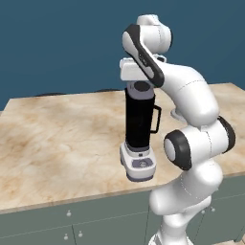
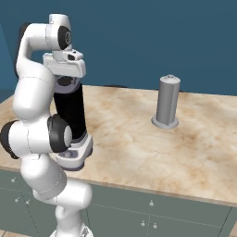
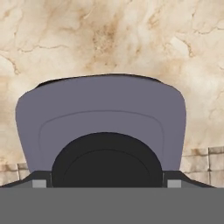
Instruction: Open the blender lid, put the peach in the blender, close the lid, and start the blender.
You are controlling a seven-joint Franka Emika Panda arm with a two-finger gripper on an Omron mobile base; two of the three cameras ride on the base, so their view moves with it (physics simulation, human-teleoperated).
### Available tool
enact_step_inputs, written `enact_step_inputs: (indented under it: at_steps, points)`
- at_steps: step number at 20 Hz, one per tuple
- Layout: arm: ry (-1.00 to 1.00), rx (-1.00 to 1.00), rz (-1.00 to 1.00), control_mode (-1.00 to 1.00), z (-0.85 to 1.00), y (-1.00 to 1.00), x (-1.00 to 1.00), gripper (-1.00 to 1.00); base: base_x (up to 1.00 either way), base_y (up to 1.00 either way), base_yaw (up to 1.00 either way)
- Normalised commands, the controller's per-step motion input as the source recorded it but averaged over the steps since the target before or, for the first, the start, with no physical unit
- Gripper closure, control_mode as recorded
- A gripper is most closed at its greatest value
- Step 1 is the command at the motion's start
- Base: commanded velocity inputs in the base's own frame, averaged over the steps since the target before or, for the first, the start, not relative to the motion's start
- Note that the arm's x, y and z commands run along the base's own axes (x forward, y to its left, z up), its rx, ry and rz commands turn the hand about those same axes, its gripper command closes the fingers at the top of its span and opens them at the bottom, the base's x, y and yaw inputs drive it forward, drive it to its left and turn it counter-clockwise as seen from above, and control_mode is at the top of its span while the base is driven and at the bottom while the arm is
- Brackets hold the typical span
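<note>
The blender [image 1: 139, 125] has a black jar on a white-grey base, and its lid [image 3: 100, 116] is dark grey with a black round knob at the centre. The counter [image 1: 57, 139] is beige marble with brown veining over grey-green cabinet fronts [image 2: 185, 217]. The canister [image 2: 167, 102] is plain grey, the wall [image 1: 57, 43] dark blue, the arm [image 1: 191, 100] white with dark joints.
</note>
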Motion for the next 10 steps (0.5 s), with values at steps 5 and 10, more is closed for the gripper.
enact_step_inputs:
  at_steps: [5, 10]
  points:
    - [0.09, -0.01, 0.00, -1.00, 0.49, 0.00, 0.00, 1.00, 0.00, 0.00, 0.00]
    - [0.00, -0.07, 0.00, -1.00, 0.70, 0.00, 0.00, 1.00, 0.00, 0.00, 0.00]
